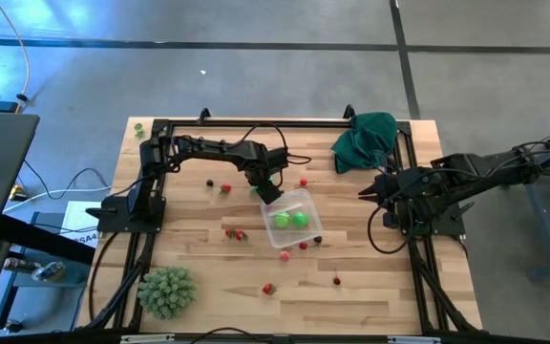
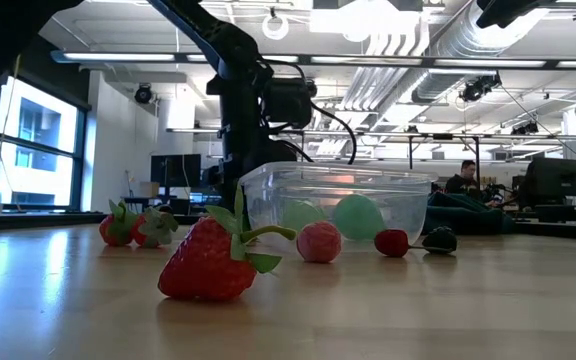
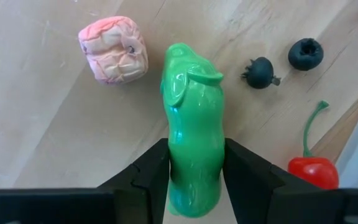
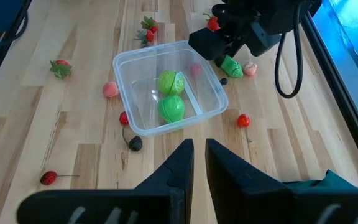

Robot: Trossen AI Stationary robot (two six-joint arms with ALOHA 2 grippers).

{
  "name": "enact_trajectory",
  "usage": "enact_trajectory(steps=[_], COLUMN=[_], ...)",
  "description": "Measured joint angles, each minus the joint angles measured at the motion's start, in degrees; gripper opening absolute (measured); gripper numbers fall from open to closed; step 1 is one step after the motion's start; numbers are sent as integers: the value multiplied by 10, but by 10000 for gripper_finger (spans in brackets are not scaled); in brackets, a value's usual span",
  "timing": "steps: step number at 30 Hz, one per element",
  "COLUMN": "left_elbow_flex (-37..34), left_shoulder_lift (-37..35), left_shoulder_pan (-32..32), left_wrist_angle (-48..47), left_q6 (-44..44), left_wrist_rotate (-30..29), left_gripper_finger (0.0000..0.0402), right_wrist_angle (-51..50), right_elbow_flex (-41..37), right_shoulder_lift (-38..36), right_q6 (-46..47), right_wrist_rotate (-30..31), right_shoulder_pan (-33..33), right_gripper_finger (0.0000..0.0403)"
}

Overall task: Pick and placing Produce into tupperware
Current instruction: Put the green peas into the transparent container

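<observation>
The clear tupperware [image 1: 292,215] stands mid-table with two bright green rounded pieces [image 4: 171,93] inside. Just beyond its far-left corner my left gripper [image 3: 196,155] points down, shut on a long glossy green produce piece [image 3: 191,112] that lies on the wood. Beside it lie a pink lumpy piece [image 3: 114,48], two dark berries [image 3: 261,72] and a red cherry [image 3: 312,171]. Strawberries [image 1: 237,232], a pink ball [image 4: 109,89] and cherries [image 1: 269,287] are scattered around the box. My right gripper [image 4: 199,168] hangs shut and empty above the table's right side. My left gripper pinches the long green piece by its two sides [image 3: 174,155], near one end, between its two fingers [image 3: 151,177]. The fingers come from above, pointing down, and lie across the piece. The piece rests flat on the table, its other end sticking out past the fingers.
A spiky pale-green ball [image 1: 167,290] sits at the near left corner, and a dark green cloth [image 1: 363,140] at the far right. A black frame rail [image 1: 256,124] runs round the tabletop. Mostly bare wood lies between the box and the near edge.
</observation>
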Motion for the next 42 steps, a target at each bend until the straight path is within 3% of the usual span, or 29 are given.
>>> enact_trajectory(steps=[14,26,34,42], left_elbow_flex=[19,117,169,169], left_shoulder_lift=[-40,-144,-150,-89], left_shoulder_pan=[11,-3,-85,-187], left_wrist_angle=[-59,-115,-105,-75], left_q6=[-1,-1,-7,-17], left_wrist_rotate=[-26,-67,-67,-103], left_gripper_finger=[124,123,124,124], right_wrist_angle=[0,0,0,0], right_elbow_flex=[0,0,0,0], right_shoulder_lift=[0,0,0,0], right_q6=[0,0,0,0], right_wrist_rotate=[0,0,0,0], right_shoulder_pan=[0,0,0,0], right_gripper_finger=[32,32,32,32])
